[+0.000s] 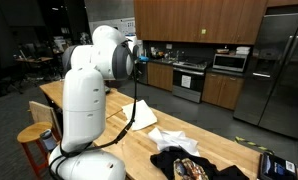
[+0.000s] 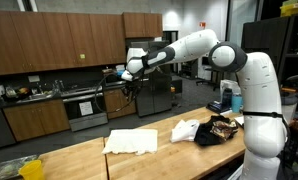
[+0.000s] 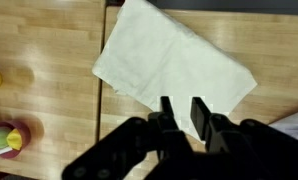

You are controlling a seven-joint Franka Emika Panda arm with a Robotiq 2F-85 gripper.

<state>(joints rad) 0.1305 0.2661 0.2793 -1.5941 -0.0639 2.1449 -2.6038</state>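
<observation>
Kitchen-lab room with brown cabinets [image 2: 59, 40], an oven [image 2: 86, 108] and a steel fridge [image 1: 274, 70] along the far walls. Foreground: a long wooden bench [image 2: 79, 155], seen in both exterior views. Item 1: arm [image 2: 189, 45], white, stretched out high over the bench, wrist turned down. Item 2: jaws, held well above the bench. The wrist view shows them parted by a narrow gap, with nothing between them and nothing held. Item 3: cloth [image 3: 169, 60], white, folded flat on the bench directly beneath the jaws and well apart from them. In an exterior view it lies near the middle of the bench [image 2: 132, 141]. Nothing stands between jaws and cloth. Item 4: a second white cloth, crumpled [image 2: 186, 128], further along the bench toward the robot's base. Item 5: dark bundle [image 2: 221, 130], just beside the crumpled one, contents unclear. Item 6: yellow-green objects [image 3: 4, 140] at the bench's far end, too blurred to identify. Item 7: stool [image 1: 34, 140], wooden, beside the bench.
</observation>
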